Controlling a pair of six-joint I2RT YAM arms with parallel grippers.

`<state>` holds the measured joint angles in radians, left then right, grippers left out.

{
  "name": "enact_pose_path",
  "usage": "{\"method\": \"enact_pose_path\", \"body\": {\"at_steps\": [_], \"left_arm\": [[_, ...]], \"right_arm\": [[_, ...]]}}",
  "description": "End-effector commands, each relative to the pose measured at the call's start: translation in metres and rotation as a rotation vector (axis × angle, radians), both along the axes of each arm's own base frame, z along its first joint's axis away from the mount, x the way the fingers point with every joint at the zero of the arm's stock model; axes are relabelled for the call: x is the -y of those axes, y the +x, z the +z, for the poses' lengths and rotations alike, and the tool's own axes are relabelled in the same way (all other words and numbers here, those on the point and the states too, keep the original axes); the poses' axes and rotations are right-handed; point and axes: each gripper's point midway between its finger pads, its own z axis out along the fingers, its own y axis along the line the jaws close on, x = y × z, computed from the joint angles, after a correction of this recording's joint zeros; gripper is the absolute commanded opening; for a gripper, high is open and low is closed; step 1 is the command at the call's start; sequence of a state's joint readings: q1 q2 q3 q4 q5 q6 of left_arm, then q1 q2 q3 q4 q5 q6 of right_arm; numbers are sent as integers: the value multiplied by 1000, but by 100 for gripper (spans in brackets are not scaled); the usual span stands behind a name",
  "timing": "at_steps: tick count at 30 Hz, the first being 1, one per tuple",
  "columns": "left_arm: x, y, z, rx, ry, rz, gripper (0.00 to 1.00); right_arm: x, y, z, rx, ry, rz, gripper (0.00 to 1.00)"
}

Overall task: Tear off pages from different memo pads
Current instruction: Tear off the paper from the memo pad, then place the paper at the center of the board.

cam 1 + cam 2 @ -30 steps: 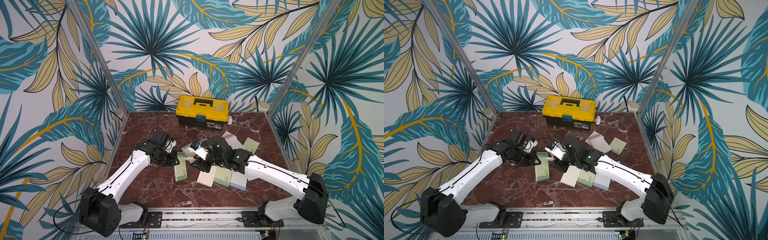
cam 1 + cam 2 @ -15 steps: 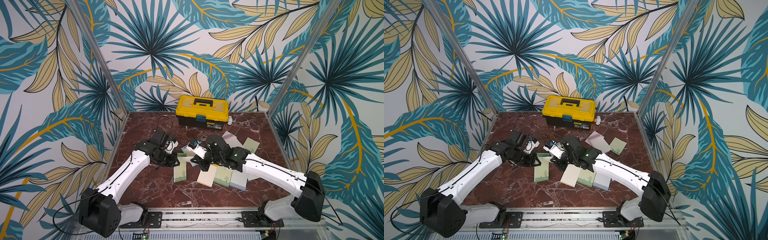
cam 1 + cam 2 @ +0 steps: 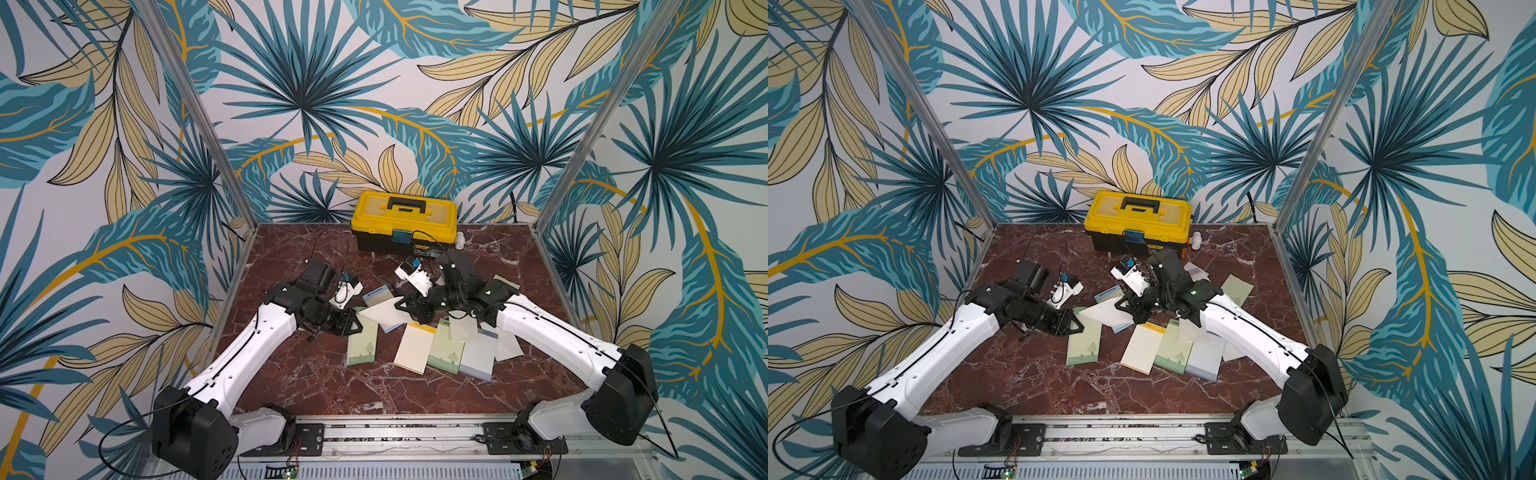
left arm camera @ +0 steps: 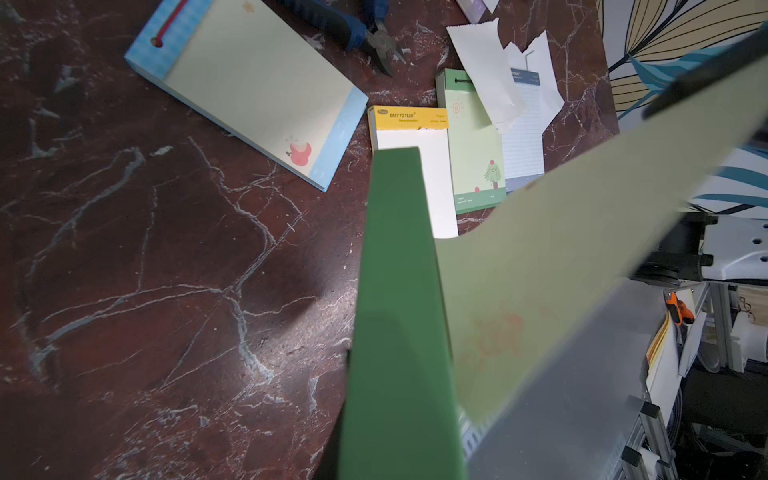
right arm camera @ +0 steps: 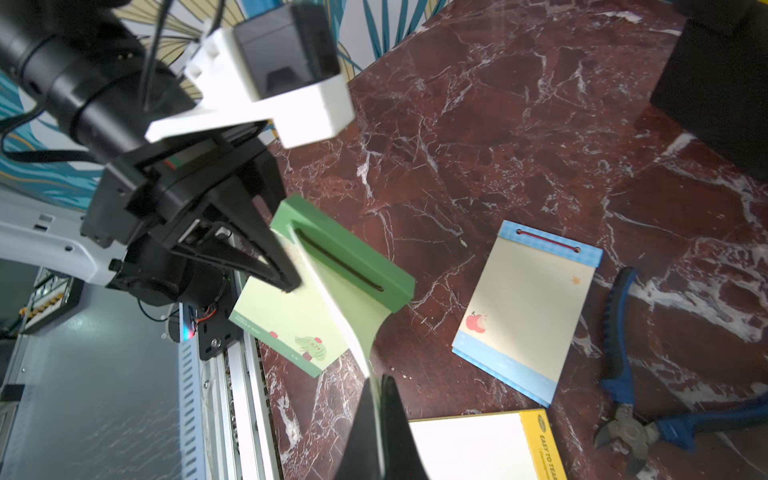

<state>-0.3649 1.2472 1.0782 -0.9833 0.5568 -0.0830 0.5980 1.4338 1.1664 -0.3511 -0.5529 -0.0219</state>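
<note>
— How many memo pads?

— I count six: a green pad [image 3: 362, 347], a second green pad [image 3: 446, 353], a blue-edged pad [image 3: 376, 296], a yellow-headed pad [image 3: 415, 349], a grey gridded pad [image 3: 478, 361] and a lilac pad [image 3: 1196, 272].

— And pages?

— Three loose, I think: a curled page [image 3: 463, 330], a white page [image 3: 509, 349] and a pale green page [image 3: 505, 284]. A fourth page [image 3: 382, 318] stands lifted off a green pad.

— Anything else?

— One toolbox [image 3: 403, 216] and one pair of pliers [image 5: 625, 430].

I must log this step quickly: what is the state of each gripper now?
The left gripper is shut on the green memo pad.
The right gripper is shut on that pad's top page.
</note>
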Motion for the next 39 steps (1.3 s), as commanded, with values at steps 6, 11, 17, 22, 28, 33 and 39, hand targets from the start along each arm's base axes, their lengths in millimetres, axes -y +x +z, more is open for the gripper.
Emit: {"method": "enact_pose_path", "body": {"at_steps": [6,11,17,22,28,33,39], "left_arm": [[0,6,-1,-12,-38,-19,0],[-6,13,-4,-35,-67,4,0],[-21,32,-15,-46,-58,90,0],[-51,89,-30,-105,-124,336,0],[-81,134,-47,-106,-64,442,0],[-108,150,-60,-53,58,513,28],[-142,154,-69,42,225,603,75]], "right_arm": [[33,48,-49,-140,59,-169,0],[58,73,-69,-187,103,-285,0],[90,101,-98,-249,39,-488,0],[102,134,-101,-367,35,-651,17],[148,153,-110,-416,-104,-881,73],[184,137,-97,-303,-197,-931,77],[237,109,-81,-133,-272,-1012,81]]}}
